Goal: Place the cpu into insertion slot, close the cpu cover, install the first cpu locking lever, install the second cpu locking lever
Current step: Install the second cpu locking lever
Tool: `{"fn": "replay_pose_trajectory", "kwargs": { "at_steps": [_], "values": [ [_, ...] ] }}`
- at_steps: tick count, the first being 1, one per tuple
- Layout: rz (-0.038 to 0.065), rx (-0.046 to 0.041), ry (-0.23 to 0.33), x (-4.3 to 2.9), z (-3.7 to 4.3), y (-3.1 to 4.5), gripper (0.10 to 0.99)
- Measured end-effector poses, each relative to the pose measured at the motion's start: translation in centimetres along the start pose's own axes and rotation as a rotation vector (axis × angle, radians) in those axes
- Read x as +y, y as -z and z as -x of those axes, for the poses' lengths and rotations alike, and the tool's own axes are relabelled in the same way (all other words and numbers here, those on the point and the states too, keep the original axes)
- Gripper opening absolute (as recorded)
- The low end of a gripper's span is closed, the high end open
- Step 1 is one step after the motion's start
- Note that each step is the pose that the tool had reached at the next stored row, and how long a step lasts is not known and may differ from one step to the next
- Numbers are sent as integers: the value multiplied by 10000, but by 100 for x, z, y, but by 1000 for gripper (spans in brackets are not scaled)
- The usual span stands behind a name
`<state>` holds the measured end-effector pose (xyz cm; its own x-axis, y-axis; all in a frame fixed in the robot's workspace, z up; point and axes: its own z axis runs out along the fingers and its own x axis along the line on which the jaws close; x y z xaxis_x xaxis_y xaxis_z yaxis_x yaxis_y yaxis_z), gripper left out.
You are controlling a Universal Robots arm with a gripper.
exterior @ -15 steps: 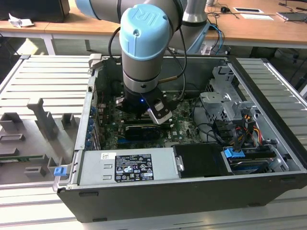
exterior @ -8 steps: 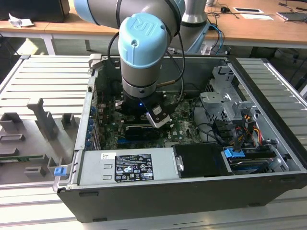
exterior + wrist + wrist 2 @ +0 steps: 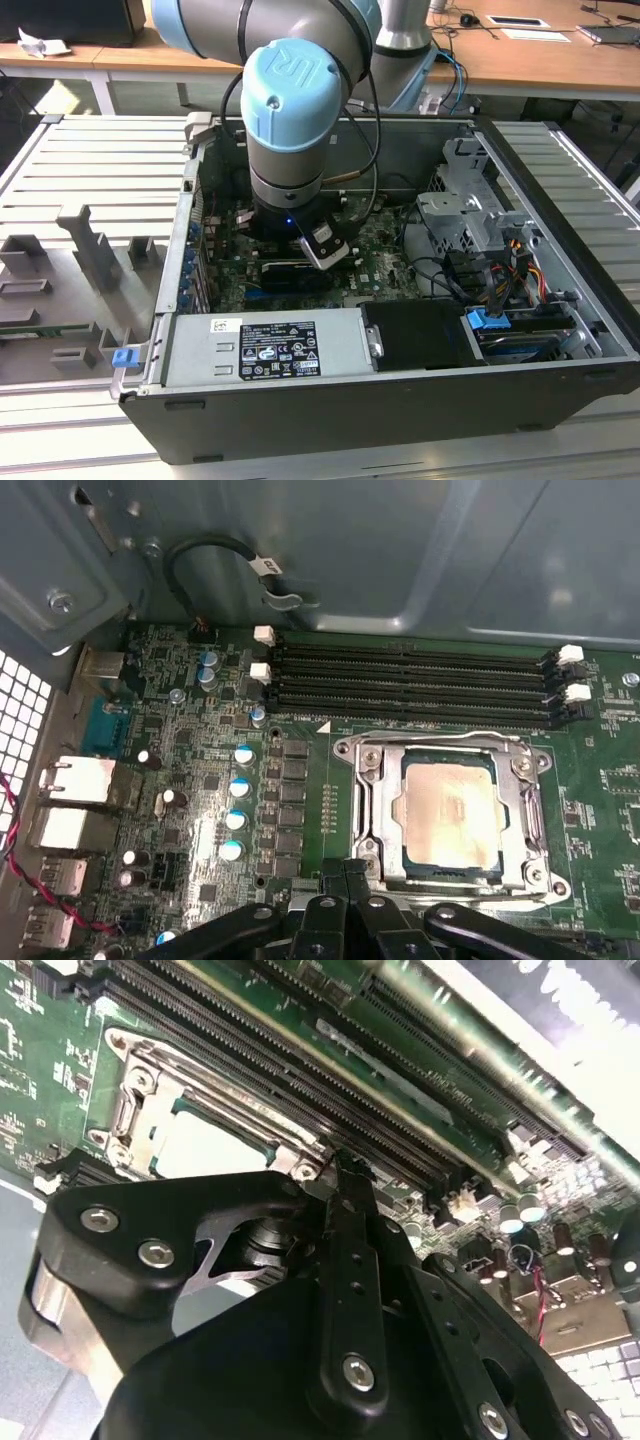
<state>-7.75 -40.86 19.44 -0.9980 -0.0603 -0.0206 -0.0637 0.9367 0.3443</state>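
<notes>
cpu [image 3: 447, 808] under cpu cover [image 3: 375, 810] | memory slots [image 3: 410, 685] beside | end effector [image 3: 345, 872] pressed together

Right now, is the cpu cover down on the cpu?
Touching: in the first wrist view the cpu cover lies flat, framing the cpu in its window.

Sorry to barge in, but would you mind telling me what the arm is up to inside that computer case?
The arm reaches down into the open computer case, with its gripper just over the motherboard at the edge of the processor socket. The cpu already lies in the socket, and the cpu cover sits down flat around it, the chip showing through its window. The gripper's fingers are together and hold nothing that I can see.
</notes>
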Motion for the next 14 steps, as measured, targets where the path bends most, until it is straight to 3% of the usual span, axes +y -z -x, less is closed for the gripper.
{"fn": "replay_pose_trajectory", "kwargs": {
  "at_steps": [6, 14],
  "values": [
    [10, 0, 1, 23, -33, -9, 106],
    [62, -5, 0, 74, -33, 121, 106]
  ]
}}
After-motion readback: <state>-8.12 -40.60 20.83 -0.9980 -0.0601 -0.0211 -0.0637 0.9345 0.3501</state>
